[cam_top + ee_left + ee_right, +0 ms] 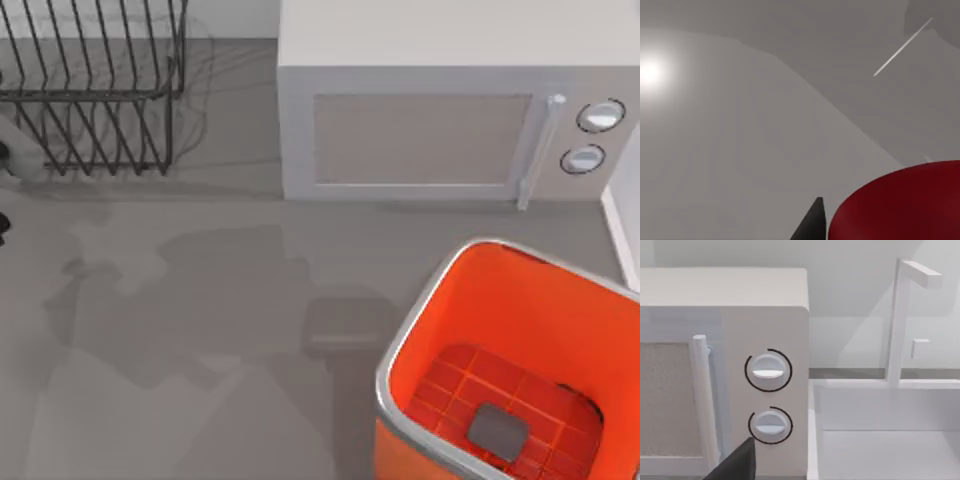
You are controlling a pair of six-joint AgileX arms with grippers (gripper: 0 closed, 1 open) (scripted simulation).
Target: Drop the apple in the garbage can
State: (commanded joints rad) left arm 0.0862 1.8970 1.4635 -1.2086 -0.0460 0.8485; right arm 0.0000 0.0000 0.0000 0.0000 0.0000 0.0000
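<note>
- The grey worktop [200, 300] spans the top view, with soft shadows across its middle and lower left.
- The white microwave [450, 110] stands along the upper edge, right of centre — its door handle and two round dials sit at its right end. In the right wrist view the same dials appear at centre frame, one above the other.
- The garbage can [440, 300], bright orange with a silver rim, fills the lower right of the top view; a grey square patch lies on its gridded floor.
- A dark wire dish rack [90, 90] occupies the upper left corner of the top view.
- A white sink [880, 430] with a tall square faucet sits just beside the microwave, in the right half of the right wrist view.
- The apple [900, 205] — deep red and rounded — is at the lower right of the left wrist view, close against the camera, touching a dark finger [812, 225] of the left gripper. How far that gripper is open I cannot tell.
- One dark finger [737, 465] of the right gripper pokes in at the lower left of the right wrist view, in front of the microwave; I cannot tell how far it is open.
</note>
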